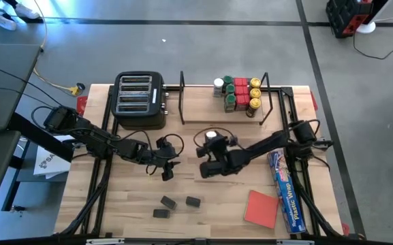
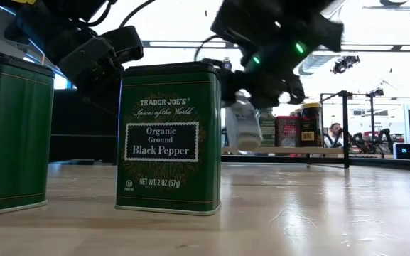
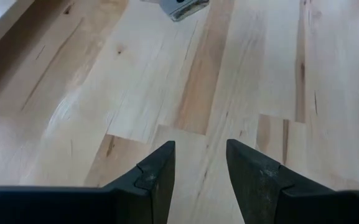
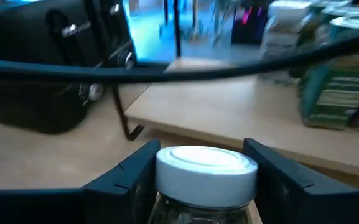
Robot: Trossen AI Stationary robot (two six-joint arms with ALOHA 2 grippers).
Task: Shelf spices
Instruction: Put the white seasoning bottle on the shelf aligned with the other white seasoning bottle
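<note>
Green tin (image 2: 168, 139) reads "Trader Joe's Organic Ground Black Pepper". Right claw (image 4: 205, 180) grips white-lidded jar (image 4: 205, 169); left claw (image 3: 201, 163) parted, empty.

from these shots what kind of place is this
Probably a robotics lab set up as a mock kitchen: a wooden table on a grey floor, with a toaster and a spice shelf, and other equipment in the room behind.

Overhead, tabletop and two wrist cameras share the shelf (image 1: 223, 102).
</note>
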